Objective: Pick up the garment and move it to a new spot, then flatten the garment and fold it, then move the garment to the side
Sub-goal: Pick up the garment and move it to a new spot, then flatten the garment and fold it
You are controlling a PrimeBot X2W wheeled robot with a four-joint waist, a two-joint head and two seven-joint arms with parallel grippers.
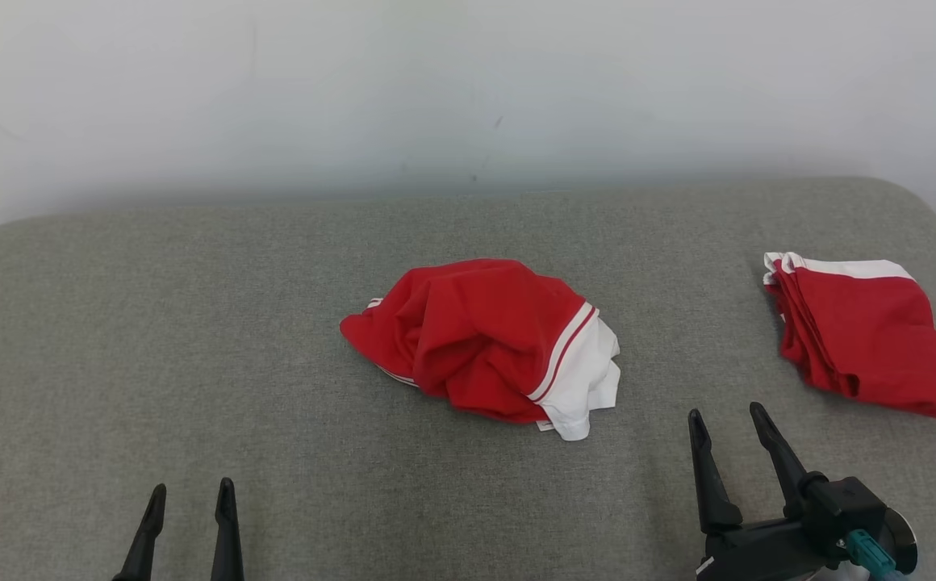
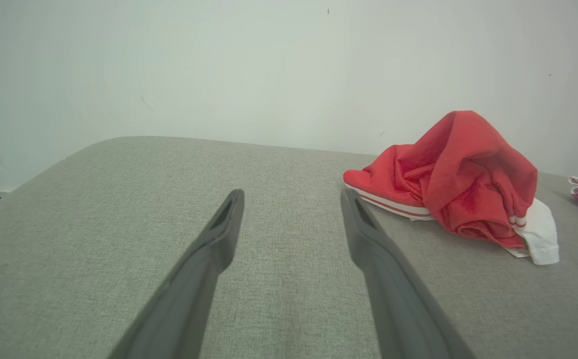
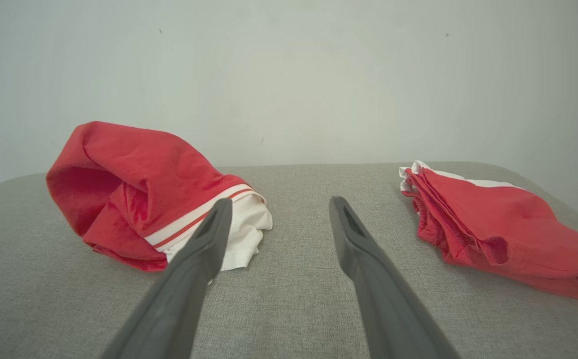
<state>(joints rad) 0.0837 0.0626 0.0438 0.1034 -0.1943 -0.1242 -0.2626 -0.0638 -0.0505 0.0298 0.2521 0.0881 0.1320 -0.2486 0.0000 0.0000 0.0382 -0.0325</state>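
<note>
Pick-up not begun: left tool point(image 1: 193, 486) and right tool point(image 1: 726, 411) spread, empty; next, right reaches 10 o'clock, pinches crumpled garment point(image 1: 476, 339).

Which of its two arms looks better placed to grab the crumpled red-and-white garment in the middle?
Probably the right. The right gripper is open and sits close to the crumpled red-and-white garment, just off its white edge. The left gripper, also open, is clearly farther from it.

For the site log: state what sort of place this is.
Probably an indoor garment-folding test station: a grey fabric-covered surface against a bare pale wall, with a crumpled red-and-white garment and a folded red one.
</note>
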